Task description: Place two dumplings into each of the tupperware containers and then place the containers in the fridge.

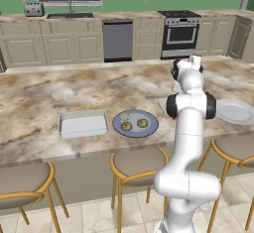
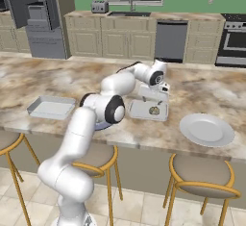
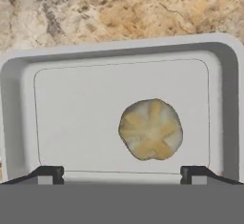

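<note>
The end effector [image 3: 122, 173] is spread wide above a tupperware container [image 3: 19, 99] on the worktop [image 2: 57, 76], with one dumpling [image 3: 150, 129] lying loose inside. In the left base view the arm [image 1: 188, 128] hides that container. Three more dumplings [image 1: 142, 123] sit on the blue plate [image 1: 149, 130], beside the other container [image 1: 83, 123].

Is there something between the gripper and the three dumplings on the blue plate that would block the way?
Nothing visible blocks it. The open gripper hangs over the container with one dumpling; only bare counter shows toward the blue plate.

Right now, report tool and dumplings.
Tool open above right container. One dumpling in it. Three dumplings on blue plate. Nothing in the way.
</note>
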